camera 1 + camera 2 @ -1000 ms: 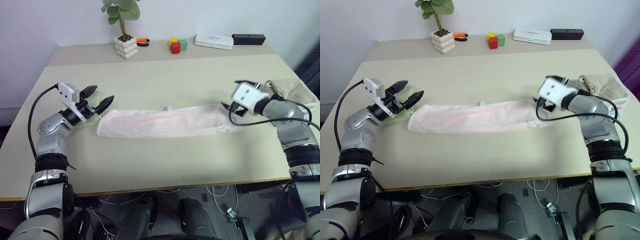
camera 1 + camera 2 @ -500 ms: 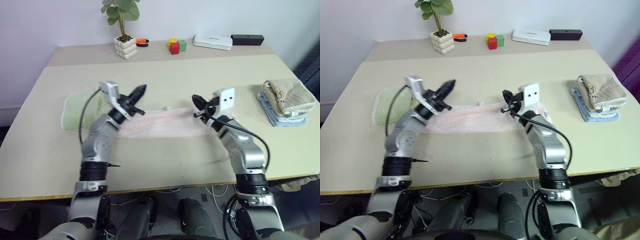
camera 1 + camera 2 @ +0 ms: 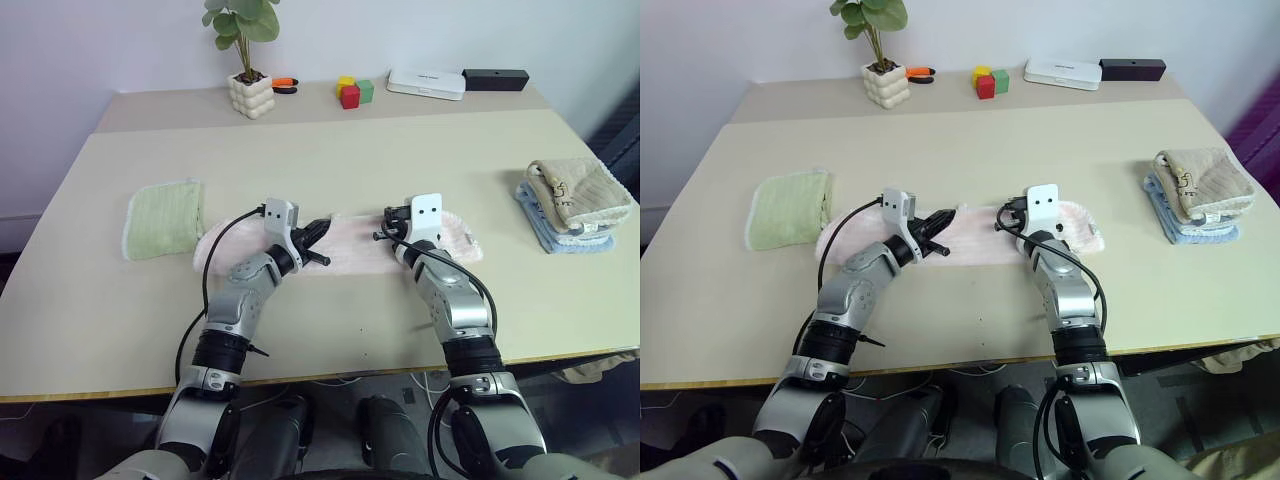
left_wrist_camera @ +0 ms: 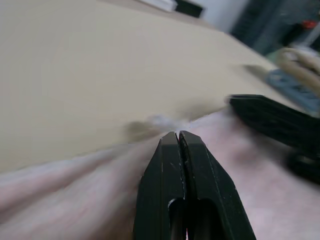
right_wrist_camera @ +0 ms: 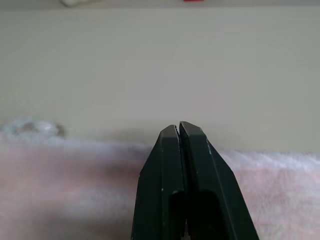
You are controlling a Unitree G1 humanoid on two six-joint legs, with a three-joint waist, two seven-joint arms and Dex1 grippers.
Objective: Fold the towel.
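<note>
The pale pink towel [image 3: 352, 252] lies flat in a long strip across the middle of the table, with a small white tag at its far edge. Both arms reach in over its centre. My left gripper [image 3: 322, 230] is low over the towel, pointing right, with its fingers [image 4: 172, 165] pressed together and no cloth between them. Just to its right, my right gripper [image 3: 387, 225] is also shut and empty, its fingers [image 5: 175, 165] over the towel's far edge [image 5: 280, 165]. The two grippers' tips are a short gap apart.
A folded light green cloth [image 3: 163, 217] lies left of the towel. A beige towel on blue cloths [image 3: 575, 205] sits at the right edge. Along the back stand a potted plant [image 3: 251, 93], coloured blocks [image 3: 352, 92], a white box [image 3: 428, 83] and a black box [image 3: 497, 78].
Both arms swung inward from the towel's two ends to its middle and came down lower. Both grippers went from open to shut. The towel lies as it did.
</note>
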